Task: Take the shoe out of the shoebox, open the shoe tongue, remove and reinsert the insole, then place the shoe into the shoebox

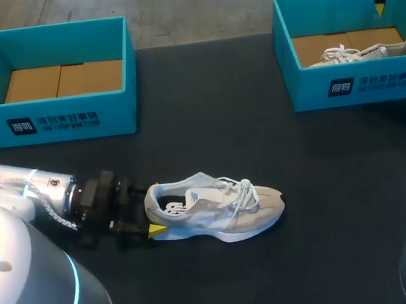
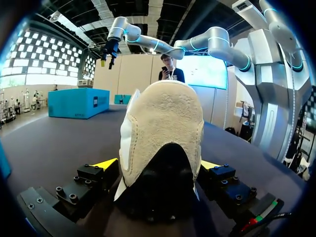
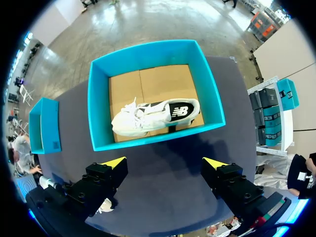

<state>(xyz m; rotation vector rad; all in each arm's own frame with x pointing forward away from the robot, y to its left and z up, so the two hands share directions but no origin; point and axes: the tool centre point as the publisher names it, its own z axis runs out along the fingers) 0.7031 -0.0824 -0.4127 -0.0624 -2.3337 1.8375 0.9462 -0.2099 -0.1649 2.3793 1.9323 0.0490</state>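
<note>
On the dark table [image 1: 322,183], the left shoebox [image 1: 54,118] stands far left and the right shoebox [image 1: 356,91] far right, holding a second shoe [image 3: 155,116]. The shoe [image 1: 216,209] lies near the middle, its heel between the open fingers of the left gripper [image 2: 156,164]. The right gripper [image 3: 164,162] hangs spread above the right shoebox.

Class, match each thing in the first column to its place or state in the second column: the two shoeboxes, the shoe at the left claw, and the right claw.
Column one:
1. left shoebox
2. right shoebox
3. shoe at the left claw
4. right claw

Column two:
A. hangs open above a box
B. lies on the dark table
C. has no shoe in it
D. holds a second shoe

Pairs: 1-C, 2-D, 3-B, 4-A
</note>
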